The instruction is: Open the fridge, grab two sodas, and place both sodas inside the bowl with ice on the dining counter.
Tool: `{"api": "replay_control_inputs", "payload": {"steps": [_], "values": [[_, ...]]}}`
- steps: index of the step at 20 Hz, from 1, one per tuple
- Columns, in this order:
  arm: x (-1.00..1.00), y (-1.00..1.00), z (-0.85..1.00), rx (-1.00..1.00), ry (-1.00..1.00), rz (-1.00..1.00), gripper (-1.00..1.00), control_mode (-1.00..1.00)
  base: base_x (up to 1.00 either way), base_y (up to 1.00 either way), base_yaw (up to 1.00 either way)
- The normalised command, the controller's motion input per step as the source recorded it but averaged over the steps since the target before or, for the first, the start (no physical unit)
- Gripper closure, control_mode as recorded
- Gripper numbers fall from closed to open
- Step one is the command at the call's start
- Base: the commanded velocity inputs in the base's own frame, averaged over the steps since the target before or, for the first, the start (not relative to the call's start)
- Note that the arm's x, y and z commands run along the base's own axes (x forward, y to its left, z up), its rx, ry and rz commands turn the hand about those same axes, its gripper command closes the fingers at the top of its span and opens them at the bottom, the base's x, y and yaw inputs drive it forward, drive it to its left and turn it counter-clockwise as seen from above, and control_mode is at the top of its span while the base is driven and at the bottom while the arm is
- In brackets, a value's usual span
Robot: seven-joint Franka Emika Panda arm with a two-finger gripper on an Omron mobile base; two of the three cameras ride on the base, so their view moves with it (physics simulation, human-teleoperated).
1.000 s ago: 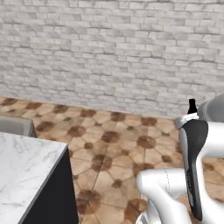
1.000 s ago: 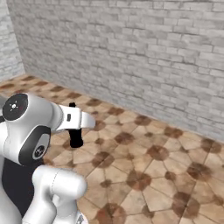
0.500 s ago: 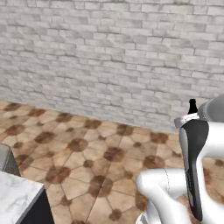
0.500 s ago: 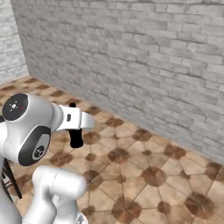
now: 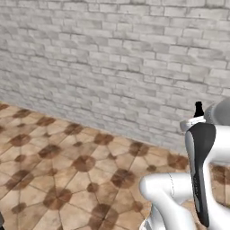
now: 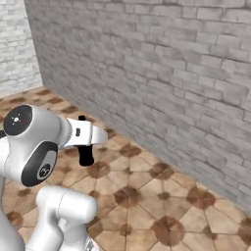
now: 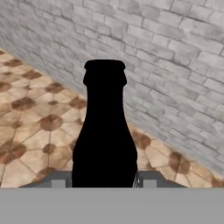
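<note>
item: soda [image 7: 105, 131], one near-black bottle with a narrow neck. you find it upright in the hand [image 7: 105, 183], body set between the two fingers, neck and cap rising clear above them. hand state: clenched on the soda. in the right base view you see the bottle [image 6: 86, 153] hanging dark under the white wrist, above the floor. surroundings: grey brick wall [image 5: 112, 67] ahead, brown patterned tile floor [image 5: 67, 179] below.
</note>
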Motion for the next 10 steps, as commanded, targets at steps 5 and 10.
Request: {"api": "replay_control_inputs", "payload": {"steps": [5,10], "values": [[0.00,0.00,0.00,0.00,0.00,0.00,1.00,1.00,0.85,0.00,0.32],[0.00,0.00,0.00,0.00,0.00,0.00,1.00,1.00,0.73,0.00,0.35]]}}
